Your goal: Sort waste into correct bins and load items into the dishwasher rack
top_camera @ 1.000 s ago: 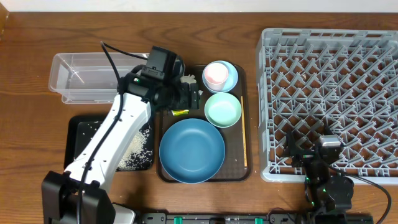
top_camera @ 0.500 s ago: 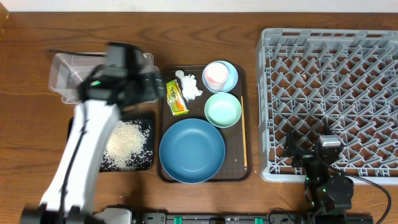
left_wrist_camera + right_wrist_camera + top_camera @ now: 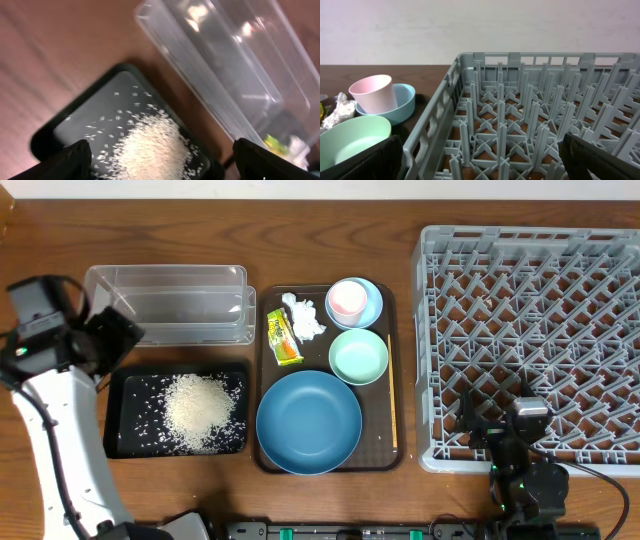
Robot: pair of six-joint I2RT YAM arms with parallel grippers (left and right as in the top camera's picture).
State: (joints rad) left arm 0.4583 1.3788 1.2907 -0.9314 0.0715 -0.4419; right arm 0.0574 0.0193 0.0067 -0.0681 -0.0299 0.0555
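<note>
**Left gripper** (image 3: pixel 170 161): fingers spread wide, nothing between them. It hangs above the table's left end, beside the left ends of both bins.

**Right gripper** (image 3: pixel 482 160): fingers fully apart and empty. It sits low at the near wall of the rack, facing across its pegs.

**Clear plastic rectangular tub** (image 3: pixel 170 305): on the table at far left, just beyond the black tray.

**Shallow black rectangular tray** (image 3: pixel 120 420): nearer than the tub, just left of the serving tray.

**Heap of white rice grains** (image 3: pixel 200 410): lies in the black tray, right of its centre, with loose grains scattered around it.

**Large dark brown serving tray** (image 3: pixel 378 405): between the bins and the rack. It carries the seven entries below.

**Small yellow-green-orange snack wrapper** (image 3: pixel 283 338): flat in the serving tray's far left corner.

**Crumpled white tissue** (image 3: pixel 305 318): just right of the wrapper.

**Small light-blue bowl** (image 3: pixel 374 298): upright in the far right corner.

**Small pink cup** (image 3: pixel 347 300): upright inside the light-blue bowl.

**Small mint-green bowl** (image 3: pixel 358 356): upright, just nearer than the light-blue bowl.

**Large blue bowl** (image 3: pixel 308 422): upright, filling the serving tray's near half. Whether its rim touches the mint-green bowl cannot be told.

**Thin wooden chopstick** (image 3: pixel 392 405): lies along the serving tray's right edge, beside the blue bowl.

**Large square grey plastic crate with a lattice of pegs** (image 3: pixel 530 310): the rack, on the table's right side.
</note>
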